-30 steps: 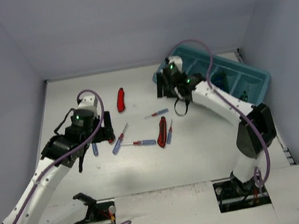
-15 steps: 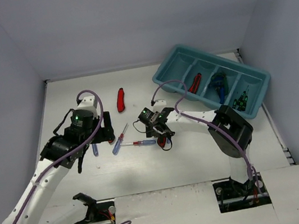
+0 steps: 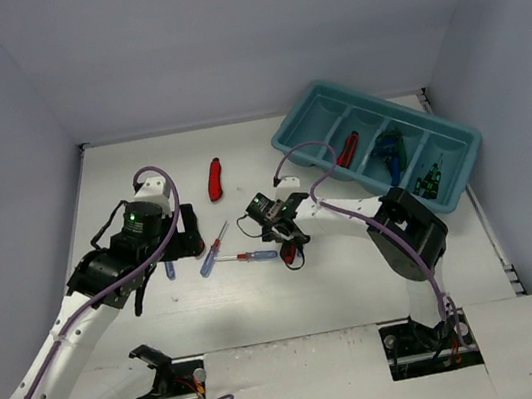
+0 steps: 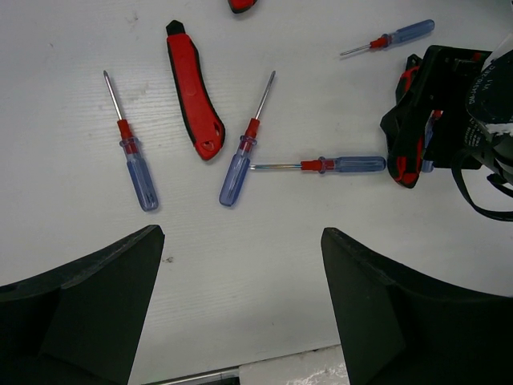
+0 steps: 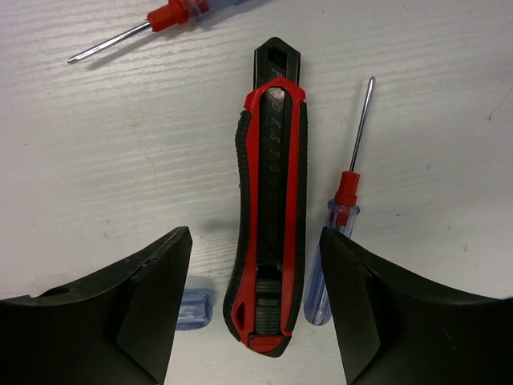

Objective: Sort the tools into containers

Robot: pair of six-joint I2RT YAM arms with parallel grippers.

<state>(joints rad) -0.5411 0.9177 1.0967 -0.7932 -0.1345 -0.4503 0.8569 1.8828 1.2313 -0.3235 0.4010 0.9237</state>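
My right gripper (image 3: pixel 289 235) is open and low over a red-and-black utility knife (image 5: pixel 271 216), which lies lengthwise between its jaws, touching neither. A blue-handled screwdriver (image 5: pixel 343 224) lies just right of the knife. My left gripper (image 3: pixel 184 241) is open and empty above the table (image 4: pixel 240 237). Ahead of it lie a second red knife (image 4: pixel 194 100) and three blue-handled screwdrivers (image 4: pixel 132 156) (image 4: pixel 247 148) (image 4: pixel 337 164). A third red knife (image 3: pixel 214 178) lies farther back. The teal tray (image 3: pixel 308 130) at the back right holds a red tool (image 3: pixel 347 149), pliers (image 3: pixel 392 151) and green-black screwdrivers (image 3: pixel 430 177).
Another screwdriver (image 4: pixel 401 36) lies beyond the right gripper's body (image 4: pixel 457 96). A blue handle end (image 5: pixel 195 309) sits by the right gripper's left finger. Grey walls close in the table on three sides. The arm bases stand at the near edge.
The right arm has swung from over the tray down to the table's middle and now sits over the red knife. The left arm has shifted only slightly.
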